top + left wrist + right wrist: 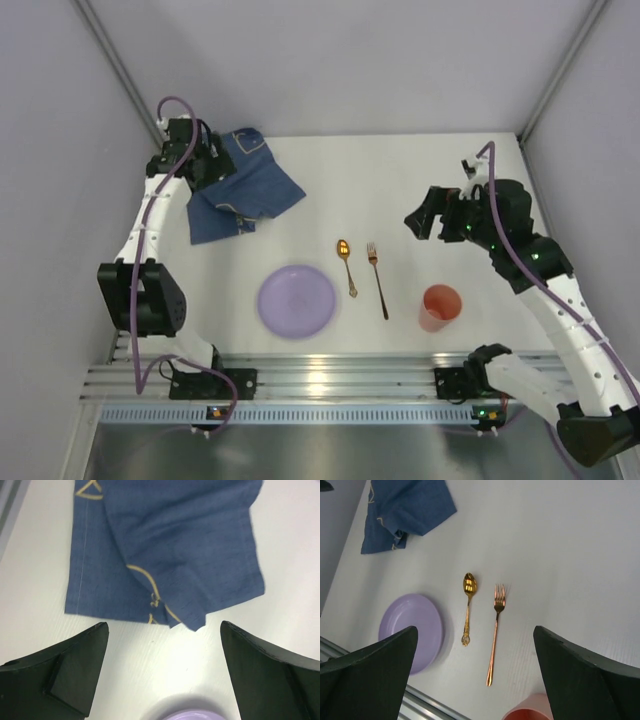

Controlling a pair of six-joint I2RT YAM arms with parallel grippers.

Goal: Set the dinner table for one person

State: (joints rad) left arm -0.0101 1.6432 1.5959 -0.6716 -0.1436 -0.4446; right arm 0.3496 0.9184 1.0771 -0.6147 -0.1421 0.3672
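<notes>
Right now my L gripper (164,630) hangs wide open, holding nothing, just short of the near hem of the blue placemat (170,555), which lies rumpled & folded over itself at the far-left corner of the dinner table (400,170). R gripper (475,632) is also spread open & empty, above the gold spoon (468,607) and fork (496,630). The purple plate (296,300) sits to their left and the orange cup (440,305) to their right, all on bare tabletop near the rail (320,382). Step in hand, I reckon: get the mat. Next: drop L onto the hem corner, pinch one layer only (prob. two overlap there, hard to tell), drag toward centre, flatten.
</notes>
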